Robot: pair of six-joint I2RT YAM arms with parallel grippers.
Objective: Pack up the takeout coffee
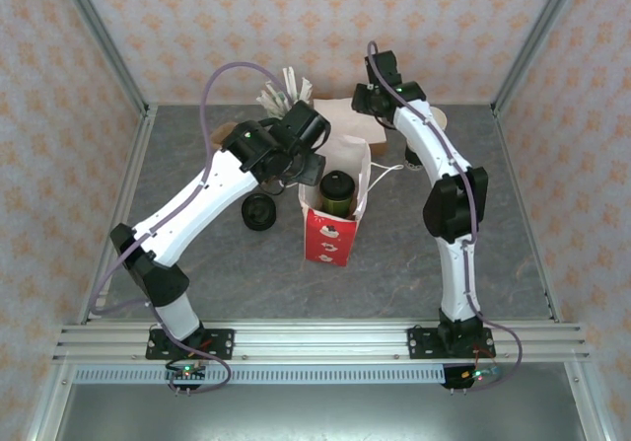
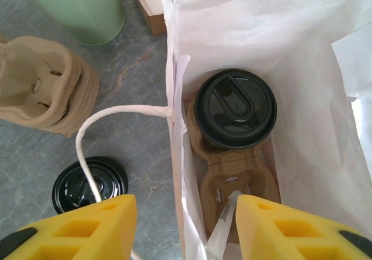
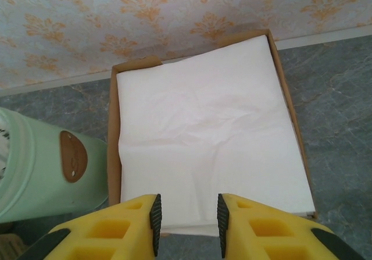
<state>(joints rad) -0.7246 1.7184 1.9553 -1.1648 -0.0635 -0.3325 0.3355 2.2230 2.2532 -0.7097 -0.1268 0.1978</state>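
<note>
I see the takeout coffee standing inside the bag (on a cardboard carrier); my left gripper above it is released, right gripper slightly parted, empty, over napkins

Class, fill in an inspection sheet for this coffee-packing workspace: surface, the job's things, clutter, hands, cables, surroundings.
Surface: grey marbled tabletop, no spills seen.
Job's things: takeout coffee stands lidded in a cardboard carrier inside the upright red bag.
Clutter: loose black lid and stacked pulp carriers beside the bag; green canister; white napkins in a box.
Hands: left hand open above the bag's mouth; right hand open over the napkins.
Cables: purple cable loops along the left arm.
Surroundings: patterned walls, metal frame posts.
</note>
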